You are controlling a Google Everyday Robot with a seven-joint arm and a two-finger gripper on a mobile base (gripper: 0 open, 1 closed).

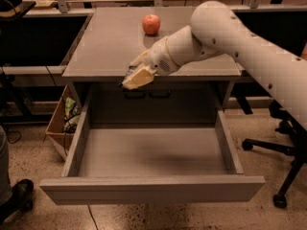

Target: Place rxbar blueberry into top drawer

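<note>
My gripper (135, 77) hangs at the front edge of the grey cabinet top (105, 47), just above the back of the open top drawer (151, 189). Its pale fingers are closed on a thin dark piece, the rxbar blueberry (128, 74), which is mostly hidden between them. The drawer is pulled far out, and its grey floor is bare. The arm reaches in from the upper right.
A red apple (151, 24) sits at the back of the cabinet top. A wooden crate (61, 123) with colourful items stands left of the cabinet. An office chair base (283, 150) is on the right. A person's shoe (17, 195) is at the lower left.
</note>
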